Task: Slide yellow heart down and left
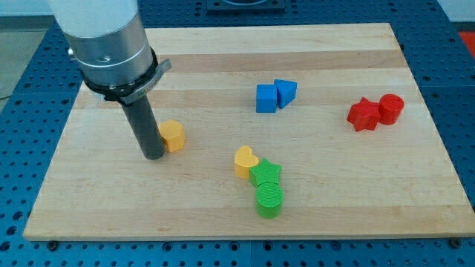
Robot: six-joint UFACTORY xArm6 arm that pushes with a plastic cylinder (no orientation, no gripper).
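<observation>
While the pale wooden board (223,215), its grain running in long bands, lies on a blue perforated surface (22,111), the arm stands over the board's left part, nearer the top-left corner than the bottom-left one. A smooth grey metal cylinder (107,37) narrows through a dark collar into the straight dark rod (145,122), and my tip (154,156) rests on the wood. This tool has no jaws to part or close; it is one plain rod. Just beside the tip, on its right and touching or nearly touching the rod's side, sits a small yellow block (173,136) with flat angular faces, its exact shape hard to tell.

Near the middle of the board, closer to the bottom edge, the yellow heart (245,162) stands well apart from the tip, its two rounded lobes at the top. It touches a green star-like block (266,175) on its right, and a green cylinder (269,200) with a ribbed side sits against that one, nearer the bottom edge.

Toward the top edge, a blue cube (266,98) and a blue wedge-like block (285,92) stand together, touching.

Close to the right edge, a red star-like block (363,115) touches a red cylinder (391,108). All the blocks look like matte plastic.
</observation>
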